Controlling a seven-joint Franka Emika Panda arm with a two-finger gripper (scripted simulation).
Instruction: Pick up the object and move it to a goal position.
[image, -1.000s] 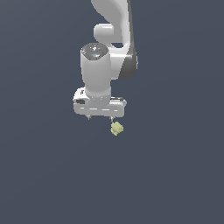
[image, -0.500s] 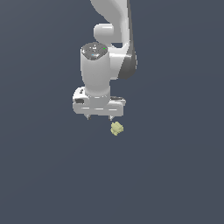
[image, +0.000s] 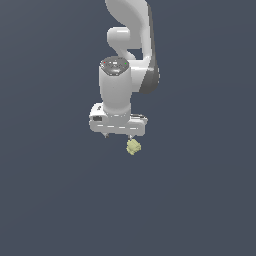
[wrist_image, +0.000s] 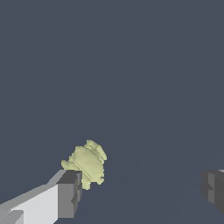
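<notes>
The white arm (image: 127, 60) comes down from twelve o'clock over a plain dark grey floor (image: 50, 200). At its lower end the gripper (image: 118, 135) points downward, its fingers spread wide apart with nothing between them; both grey pads show close up in the wrist view. The object (image: 133, 147), a lumpy yellow-green blob, sits at about five o'clock from the gripper, just beside the left pad in that view.
</notes>
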